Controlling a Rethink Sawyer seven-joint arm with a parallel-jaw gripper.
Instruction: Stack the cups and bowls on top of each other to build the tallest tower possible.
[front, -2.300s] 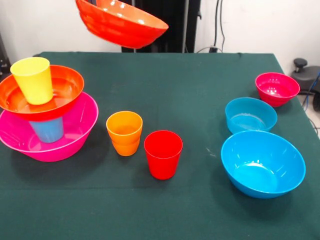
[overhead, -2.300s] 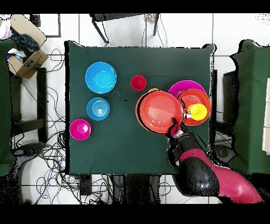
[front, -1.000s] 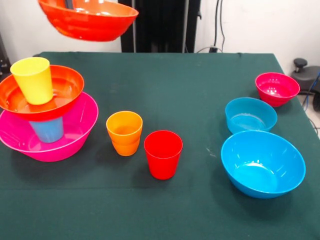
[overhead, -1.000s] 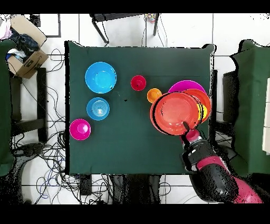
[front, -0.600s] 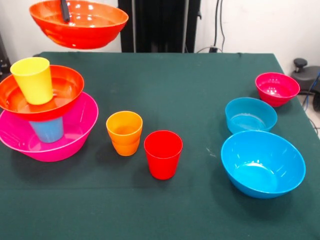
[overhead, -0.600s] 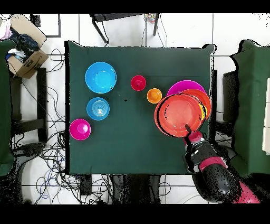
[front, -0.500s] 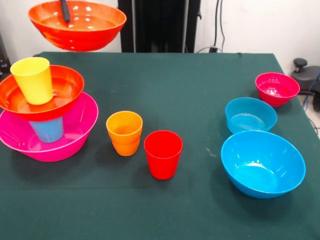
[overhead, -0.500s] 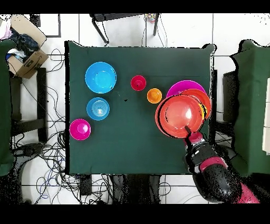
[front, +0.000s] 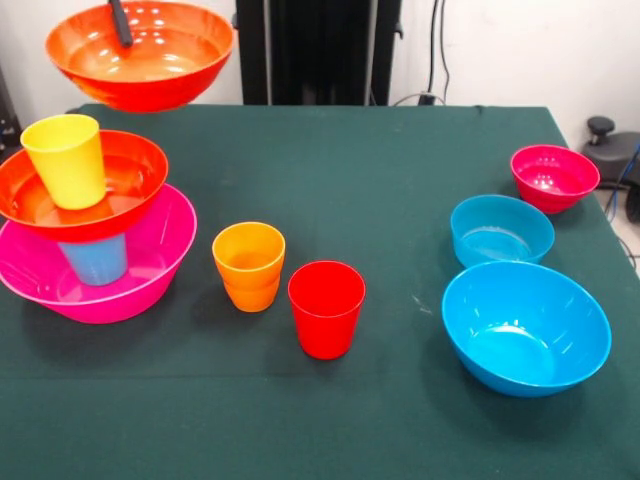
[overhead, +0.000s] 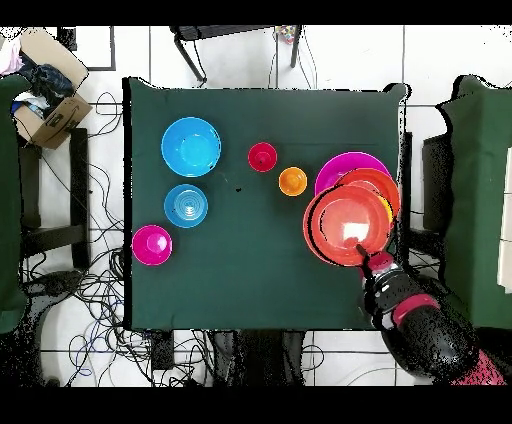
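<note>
Up high, tool (front: 121, 24) clamped on orange-red bowl (front: 140, 55) rim, bowl hanging above yellow cup (front: 66, 160).

The arm (overhead: 420, 325) reaches in raised, its fingers (front: 121, 24) pinching a rim.

1. Front view: low and close, across the table (front: 400, 160) from the robot's edge; near corners cropped.
2. Overhead view: high, straight down, whole table (overhead: 240, 280) plus surrounding floor; robot's edge at bottom.
3. Shared: the tabletop, turned half round.
</note>
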